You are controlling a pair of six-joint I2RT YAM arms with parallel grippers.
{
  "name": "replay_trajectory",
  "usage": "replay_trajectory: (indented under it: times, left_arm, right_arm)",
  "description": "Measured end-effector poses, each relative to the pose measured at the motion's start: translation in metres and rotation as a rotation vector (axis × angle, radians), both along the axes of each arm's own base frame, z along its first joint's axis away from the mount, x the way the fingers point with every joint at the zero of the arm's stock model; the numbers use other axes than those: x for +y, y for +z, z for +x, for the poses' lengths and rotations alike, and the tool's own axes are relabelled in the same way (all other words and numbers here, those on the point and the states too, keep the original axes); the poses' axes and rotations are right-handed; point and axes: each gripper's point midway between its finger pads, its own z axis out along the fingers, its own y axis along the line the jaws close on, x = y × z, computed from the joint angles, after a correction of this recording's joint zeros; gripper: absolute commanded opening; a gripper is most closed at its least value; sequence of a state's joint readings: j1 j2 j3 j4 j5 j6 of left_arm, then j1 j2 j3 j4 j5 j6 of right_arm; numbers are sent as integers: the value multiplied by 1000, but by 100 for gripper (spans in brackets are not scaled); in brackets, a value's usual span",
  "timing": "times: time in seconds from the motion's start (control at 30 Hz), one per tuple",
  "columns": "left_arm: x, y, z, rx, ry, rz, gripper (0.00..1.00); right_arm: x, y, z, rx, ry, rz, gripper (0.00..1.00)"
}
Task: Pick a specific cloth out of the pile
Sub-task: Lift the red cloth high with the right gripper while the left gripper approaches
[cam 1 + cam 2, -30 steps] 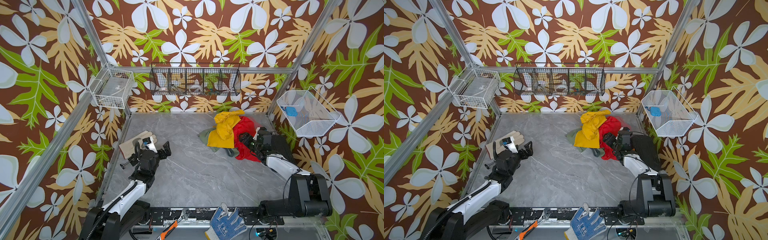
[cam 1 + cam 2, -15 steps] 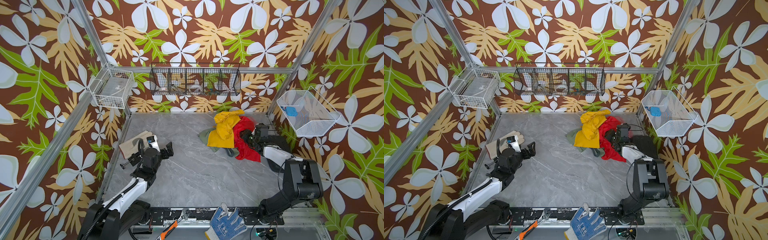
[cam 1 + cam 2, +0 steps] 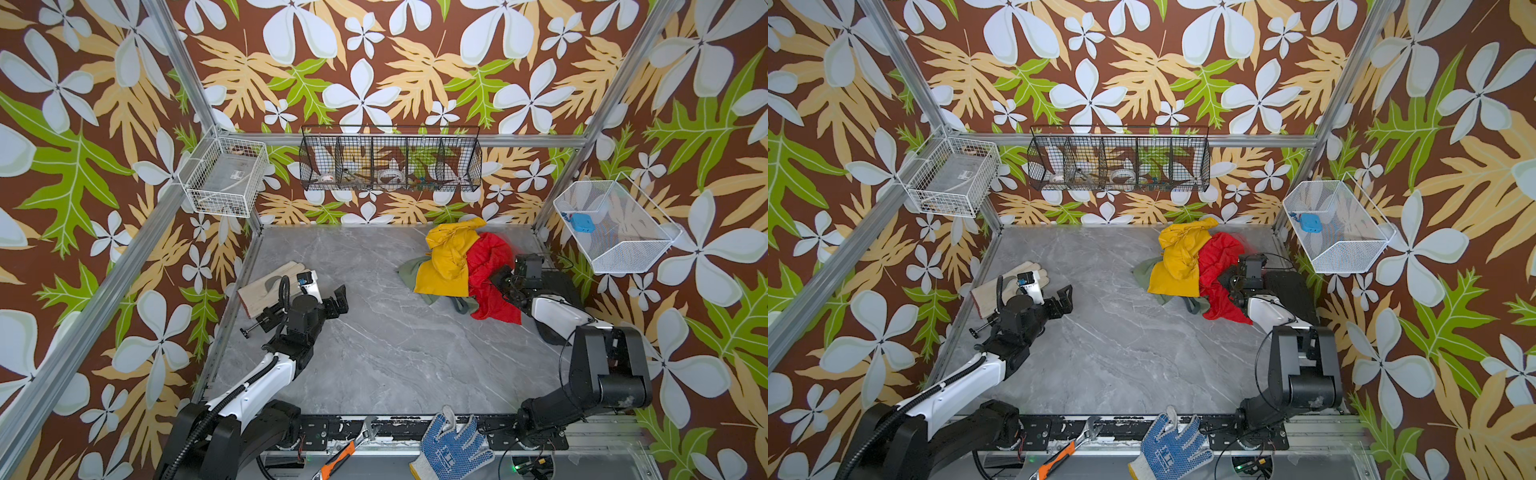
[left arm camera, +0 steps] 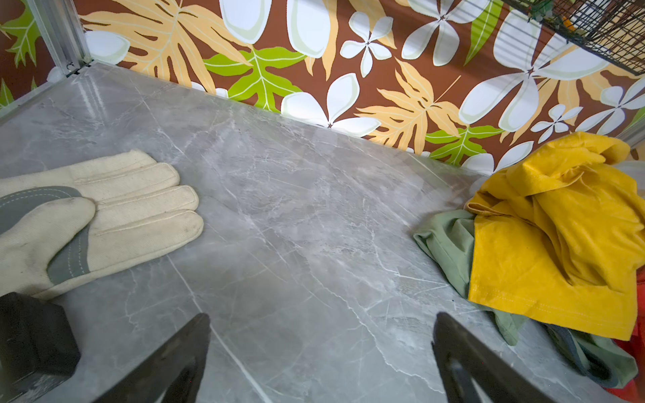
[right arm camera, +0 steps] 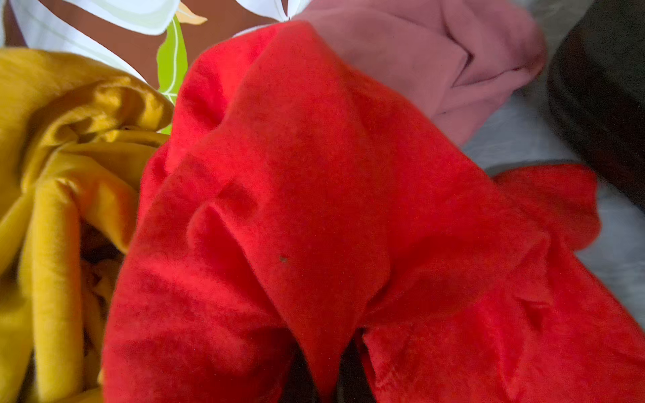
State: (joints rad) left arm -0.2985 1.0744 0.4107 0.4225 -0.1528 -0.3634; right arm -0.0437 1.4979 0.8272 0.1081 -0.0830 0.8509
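Both top views look steeply down from the front onto the same grey marble-patterned tabletop (image 3: 374, 353). The left wrist view skims low across it toward the flower-patterned back wall (image 4: 349, 52). The right wrist view, blurred, seems almost against the crumpled bright red cloth (image 5: 314, 209).

Robot lab cell: aluminium frame (image 3: 519, 140), floral-print walls (image 3: 374, 62), black wire basket (image 3: 390, 160), marble-look tabletop (image 3: 374, 353), wrench (image 3: 368, 430) at the front edge.

The red cloth (image 5: 314, 209) looks fuzzy and matt; the yellow cloth (image 4: 558, 226) is smoother woven fabric. The table (image 4: 296, 226) is smooth, faintly glossy; the glove (image 4: 122, 216) is coarse canvas.
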Motion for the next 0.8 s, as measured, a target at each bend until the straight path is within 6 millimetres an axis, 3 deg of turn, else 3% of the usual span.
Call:
replay_trajectory:
  times: [0.4,0.8]
  left_arm:
    - [-26,-4,7,26,-71,34,100]
    - [-83,-14,14,63,-212,77,99]
  right_arm:
    - [-6,81,-35,-212,-12,-68,0]
    - [-21,136,-63,-358,-101,-124,0]
